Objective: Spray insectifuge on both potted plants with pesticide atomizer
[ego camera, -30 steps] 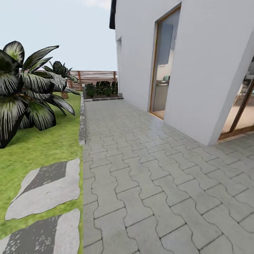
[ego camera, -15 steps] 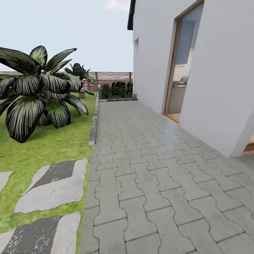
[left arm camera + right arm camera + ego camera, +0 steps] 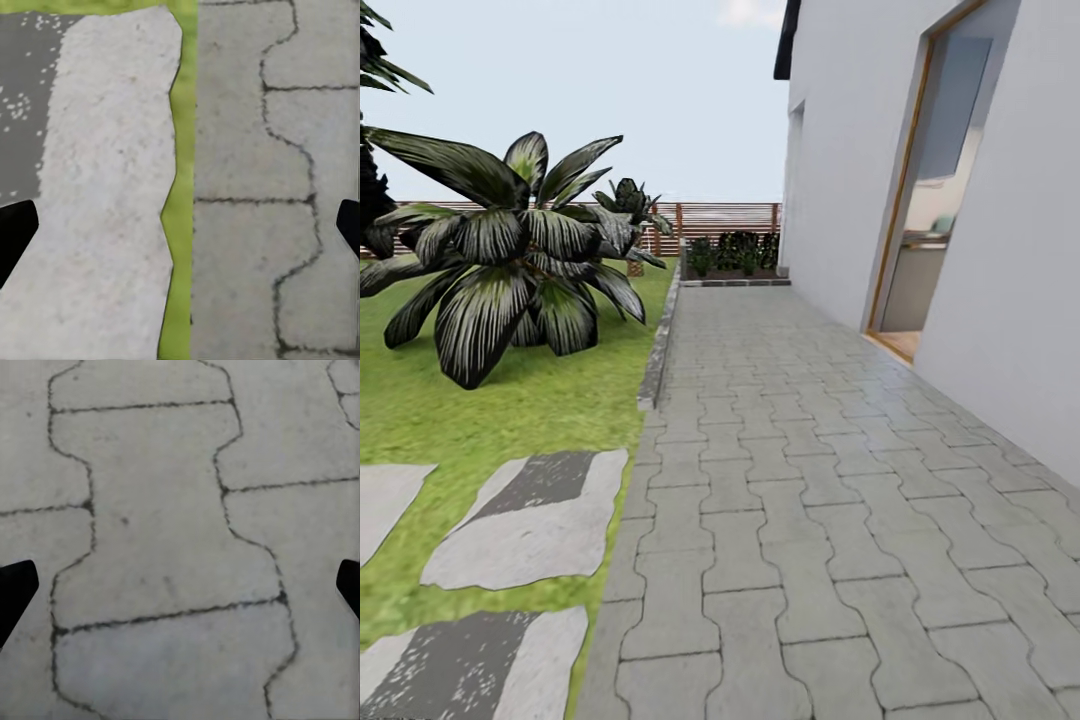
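The pesticide atomizer and the potted plants are out of view. The garden's green lawn (image 3: 510, 400) lies left of a grey paved path (image 3: 810, 480), with a brown slat fence (image 3: 710, 215) at the far end. Over the edge between a stepping stone (image 3: 105, 187) and the pavers hangs my left gripper (image 3: 180, 232), open, with its dark fingertips (image 3: 15, 229) wide apart and nothing between them. My right gripper (image 3: 180, 592) is open too, empty above bare pavers (image 3: 165, 540).
A big spiky striped plant (image 3: 510, 260) grows in the grass at left. Flat stepping stones (image 3: 530, 510) cross the lawn near me. A stone curb (image 3: 660, 345) edges the path. The white house wall (image 3: 840, 150) and a doorway (image 3: 930, 200) stand at right. A planted bed (image 3: 735, 262) closes the path's far end.
The whole head view has shifted: the camera has turned left, so plant, path and house now sit further right in the picture, and more lawn shows at left.
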Robot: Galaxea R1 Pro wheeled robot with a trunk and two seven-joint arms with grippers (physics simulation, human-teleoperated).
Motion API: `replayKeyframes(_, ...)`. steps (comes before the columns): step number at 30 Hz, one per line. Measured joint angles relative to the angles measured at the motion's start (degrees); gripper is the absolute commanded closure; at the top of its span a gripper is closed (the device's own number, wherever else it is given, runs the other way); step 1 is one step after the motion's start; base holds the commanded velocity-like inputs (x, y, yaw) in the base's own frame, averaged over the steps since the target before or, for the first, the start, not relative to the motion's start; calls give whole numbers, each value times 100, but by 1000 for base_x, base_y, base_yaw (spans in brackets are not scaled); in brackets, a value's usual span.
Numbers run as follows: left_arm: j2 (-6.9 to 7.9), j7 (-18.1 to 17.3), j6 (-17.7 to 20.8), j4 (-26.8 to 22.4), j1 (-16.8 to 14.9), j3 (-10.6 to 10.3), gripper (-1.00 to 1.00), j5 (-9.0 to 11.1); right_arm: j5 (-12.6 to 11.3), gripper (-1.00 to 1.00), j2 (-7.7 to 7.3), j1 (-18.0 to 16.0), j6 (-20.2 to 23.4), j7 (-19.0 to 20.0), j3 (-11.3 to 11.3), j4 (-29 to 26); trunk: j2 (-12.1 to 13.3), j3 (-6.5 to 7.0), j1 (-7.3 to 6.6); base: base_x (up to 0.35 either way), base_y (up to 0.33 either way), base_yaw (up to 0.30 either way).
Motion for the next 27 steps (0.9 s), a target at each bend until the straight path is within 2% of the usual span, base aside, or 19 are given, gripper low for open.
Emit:
replayKeyframes(15, 0, 0, 0, 0, -1, 1, -100, 0, -1, -100, 0, 0, 0, 0, 0, 0, 0, 0, 0, 232, -232, 277)
replayKeyframes(27, 0, -2, -1, -1, 0, 2, -100, 7, -1, -100, 0, 0, 1, 0, 2, 1, 0, 0, 2, 142, -73, 276)
